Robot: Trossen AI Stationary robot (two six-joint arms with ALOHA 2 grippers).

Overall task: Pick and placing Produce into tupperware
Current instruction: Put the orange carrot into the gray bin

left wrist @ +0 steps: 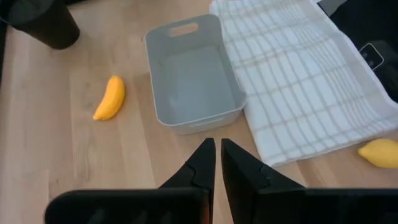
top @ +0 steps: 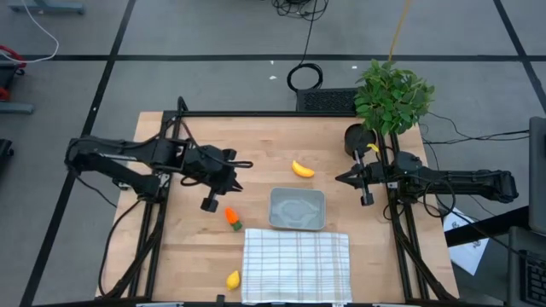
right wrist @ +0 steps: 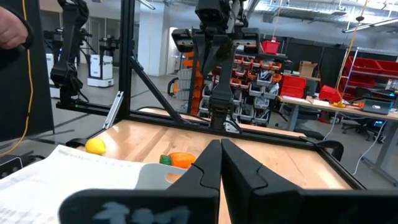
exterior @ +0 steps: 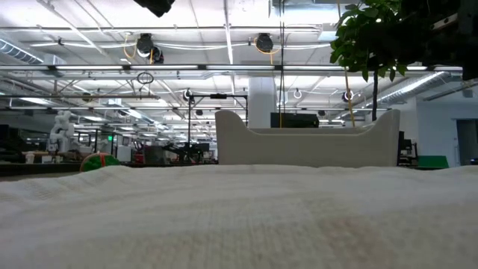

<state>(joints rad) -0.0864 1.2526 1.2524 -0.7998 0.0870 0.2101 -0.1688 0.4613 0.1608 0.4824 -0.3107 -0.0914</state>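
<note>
The grey tupperware [top: 297, 209] stands open on the wooden table, with nothing showing in it in the left wrist view [left wrist: 193, 74]. The yellow banana [top: 302, 170] lies beyond its far side, and left of the tub in the left wrist view [left wrist: 110, 98]. The orange carrot [top: 231, 217] lies left of the tub. The lemon piece [top: 233, 279] sits by the checked cloth's near left corner. My left gripper [top: 232, 183] hovers shut above the table, just beyond the carrot and pointing at the tub [left wrist: 217, 152]. My right gripper [top: 339, 178] waits shut right of the banana [right wrist: 220, 149].
A white checked cloth [top: 297, 264] lies on the near side of the tub. A leafy potted plant [top: 392, 94] and a dark pot [top: 358, 138] stand at the far right corner. Bare wood lies between the grippers. A black frame [top: 256, 113] runs around the table.
</note>
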